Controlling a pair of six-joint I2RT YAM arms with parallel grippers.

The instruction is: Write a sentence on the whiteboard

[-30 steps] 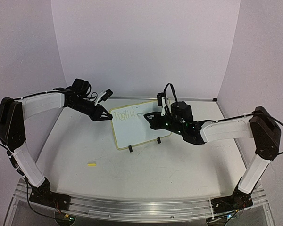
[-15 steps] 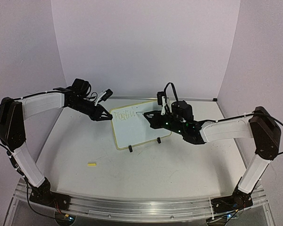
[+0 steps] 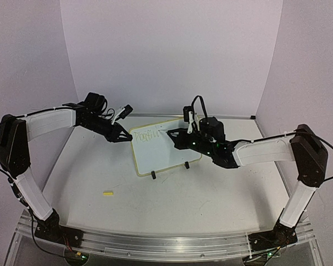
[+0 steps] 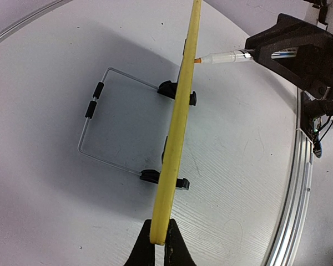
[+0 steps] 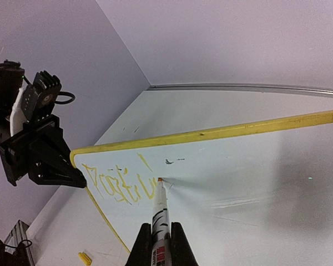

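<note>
The whiteboard [image 3: 165, 151] stands tilted on two black feet at mid table, white with a yellow rim. My left gripper [image 3: 126, 138] is shut on its left edge; the left wrist view shows the rim [image 4: 180, 116] edge-on between the jaws of that gripper [image 4: 157, 244]. My right gripper [image 3: 176, 136] is shut on a marker pen [image 5: 160, 213], whose tip touches the board face [image 5: 255, 166]. The sentence [image 5: 117, 185] is yellowish handwriting in one line at the board's upper left, ending at the tip; it also shows in the top view [image 3: 146, 134]. The marker [image 4: 225, 56] is clear of the rim's far end.
A small yellow pen cap [image 3: 107, 193] lies on the table left of centre, also in the right wrist view [image 5: 84, 258]. A wire stand [image 4: 108, 119] props the board from behind. A metal rail [image 3: 155, 241] runs along the near edge. Walls close the back and sides.
My right gripper has shifted slightly left with the marker, and the handwriting has gained a stroke at its right end. The left arm and the board have not moved.
</note>
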